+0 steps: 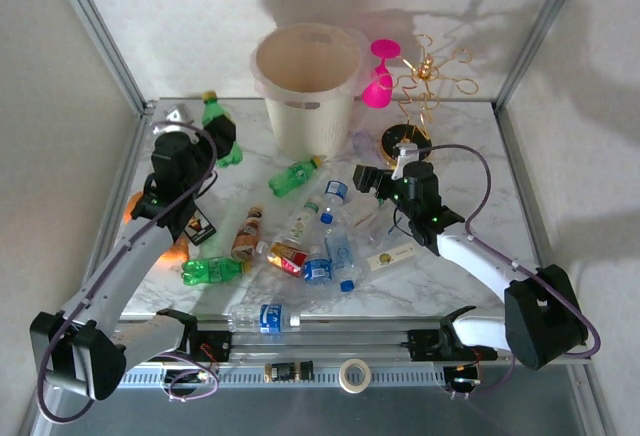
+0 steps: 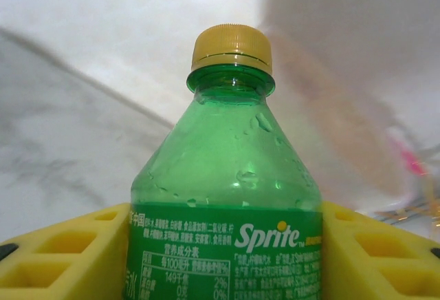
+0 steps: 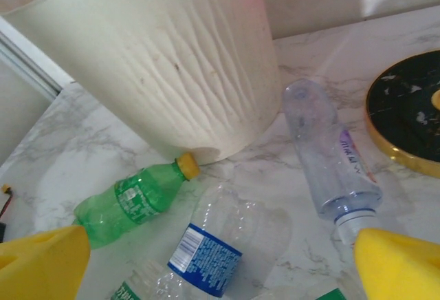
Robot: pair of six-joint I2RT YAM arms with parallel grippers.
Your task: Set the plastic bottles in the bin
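My left fingers (image 2: 65, 252) are clamped on a green Sprite bottle (image 1: 212, 114), one yellow pad on each side of the label. The yellow cap points up. From above, the bottle is in the upper left of the frame, its long axis running roughly up and down the picture with the cap at the top. Its base is well off the table.

The bin (image 1: 305, 121) stands to the right of it at top centre, near but apart. I judge its rim to be at about the height of the bottle. The move ahead is therefore a swing rightward over that rim, and the left arm is the one carrying a bottle.

My right fingers (image 3: 41, 265) are spread wide with nothing between them, hovering over the scatter in the middle of the table. Ahead of them a green bottle (image 3: 130, 200) lies with its cap at the foot of the bin. A blue-labelled clear bottle (image 3: 206, 252) lies low between the pads. Another clear bottle (image 3: 333, 155) lies with its neck toward the right-hand pad.
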